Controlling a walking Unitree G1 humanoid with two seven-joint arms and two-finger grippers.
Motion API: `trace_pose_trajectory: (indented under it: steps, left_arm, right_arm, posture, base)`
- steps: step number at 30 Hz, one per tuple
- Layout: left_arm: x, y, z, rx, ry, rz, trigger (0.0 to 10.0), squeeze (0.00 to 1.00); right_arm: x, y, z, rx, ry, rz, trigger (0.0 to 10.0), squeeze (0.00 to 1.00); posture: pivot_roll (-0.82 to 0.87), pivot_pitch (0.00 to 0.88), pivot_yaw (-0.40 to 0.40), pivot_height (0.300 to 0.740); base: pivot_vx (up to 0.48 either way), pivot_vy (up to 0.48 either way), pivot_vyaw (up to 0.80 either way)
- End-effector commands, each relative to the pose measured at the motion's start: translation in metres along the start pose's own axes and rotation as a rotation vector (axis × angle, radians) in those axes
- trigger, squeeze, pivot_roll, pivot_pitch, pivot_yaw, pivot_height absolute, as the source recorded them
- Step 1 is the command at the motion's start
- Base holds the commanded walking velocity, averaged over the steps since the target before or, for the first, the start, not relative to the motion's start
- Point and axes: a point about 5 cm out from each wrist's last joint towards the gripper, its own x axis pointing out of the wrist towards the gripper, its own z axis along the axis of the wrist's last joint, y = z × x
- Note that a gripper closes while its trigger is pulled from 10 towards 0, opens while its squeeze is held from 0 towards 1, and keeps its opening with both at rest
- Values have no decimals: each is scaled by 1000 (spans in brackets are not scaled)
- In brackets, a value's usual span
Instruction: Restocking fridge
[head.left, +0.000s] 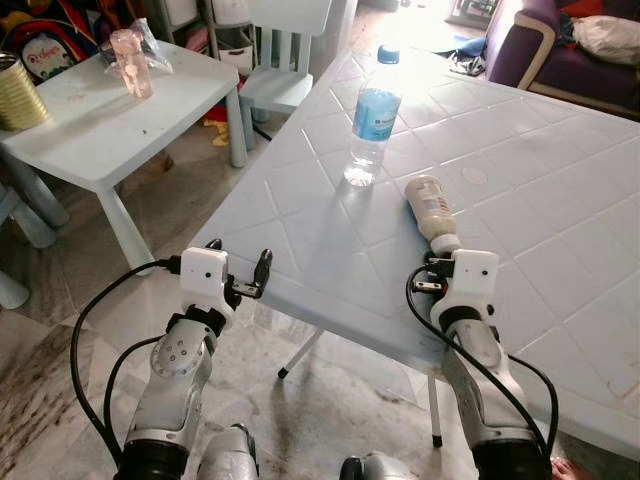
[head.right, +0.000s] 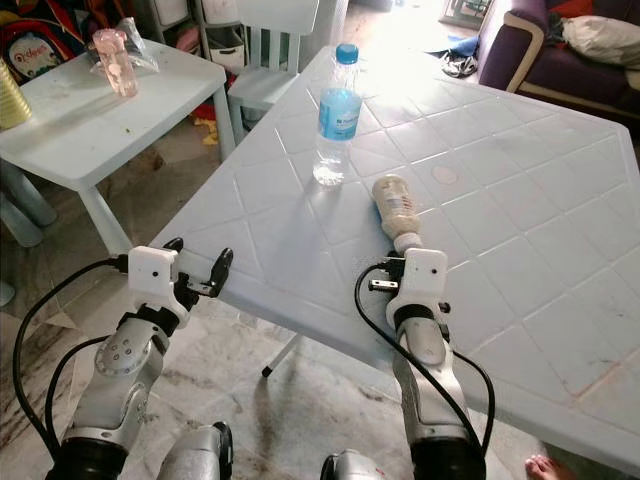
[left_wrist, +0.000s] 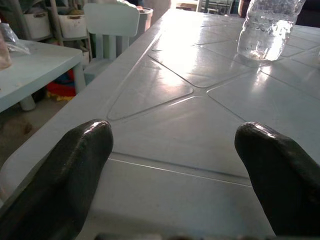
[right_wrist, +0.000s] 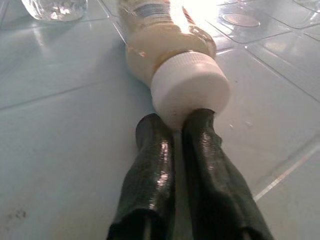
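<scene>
Two bottles sit on the pale blue plastic worktop (head.left: 540, 190) with its moulded diamond pattern. One is a clear plastic water bottle with a blue cap and a blue label (head.left: 372, 117), standing upright; the print on its label is too small to read. The other is a bottle of cream-coloured sauce with a white screw cap (head.left: 430, 213), lying on its side near the water bottle, cap toward the robot. Its label is washed out by glare in the right wrist view, so no brand can be made out.

The right pincer (right_wrist: 176, 131) lies low on the worktop with its two black fingers pressed together, their tips touching the white cap of the sauce bottle (they hold nothing between them). The left pincer (left_wrist: 175, 165) hovers at the near left edge of the worktop with its fingers spread wide apart and nothing between them; from its wrist camera the water bottle is cut off at the top.

To the left stands a smaller pale worktop (head.left: 90, 120) carrying one pink translucent container (head.left: 132, 62), a crumpled clear plastic bag (head.left: 150, 45) just behind it, and one gold ribbed tin (head.left: 18, 92), cut off by the frame. A white child's chair (head.left: 285, 50) stands between the two worktops. A purple sofa (head.left: 560, 60) shows at the far right.
</scene>
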Motion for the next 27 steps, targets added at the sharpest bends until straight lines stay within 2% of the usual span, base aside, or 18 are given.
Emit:
trace_pose_trajectory:
  steps: [1,6,10,18,19,20,21,22,27]
  left_arm:
    - [0,-2,-4,3,20,-6,10000,0]
    - [1,-2,-5,4,22,-7,10000,0]
    - [1,-3,-5,5,21,-9,10000,0]
    - [4,-7,-6,6,26,-30,10000,0]
    - [5,-6,-6,6,26,-29,10000,0]
    - [5,-6,-5,7,26,-29,10000,0]
    - [5,-6,-5,7,26,-29,10000,0]
    - [5,-6,-6,8,25,-30,10000,0]
    - [4,-5,-6,13,27,-30,10000,0]
  right_arm:
    - [-3,-10,-4,-4,29,-30,0,0]
    - [-11,-19,-6,-19,31,-44,0,0]
    - [-25,-34,-9,-38,42,-76,0,0]
    - [-35,-31,-8,-72,21,-48,0,0]
    - [-35,-28,-5,-88,-4,-35,706,0]
    - [-35,-27,-2,-108,-28,-21,5608,47]
    - [-35,-27,-2,-108,-28,-21,5608,47]
    - [-35,-26,1,-128,-48,-21,10000,1000]
    - [-30,-20,10,-108,-108,-17,10000,1000]
  posture:
    - [70,69,-60,740]
    - [66,64,-60,740]
    - [52,67,-55,740]
    - [39,67,-45,740]
    - [39,67,-44,740]
    - [39,67,-44,740]
    - [39,67,-44,740]
    - [42,66,-44,740]
    - [42,66,-44,740]
  base:
    - [0,0,0]
    - [0,0,0]
    - [0,0,0]
    - [0,0,0]
    - [0,0,0]
    - [0,0,0]
    - [0,0,0]
    - [0,0,0]
    - [0,0,0]
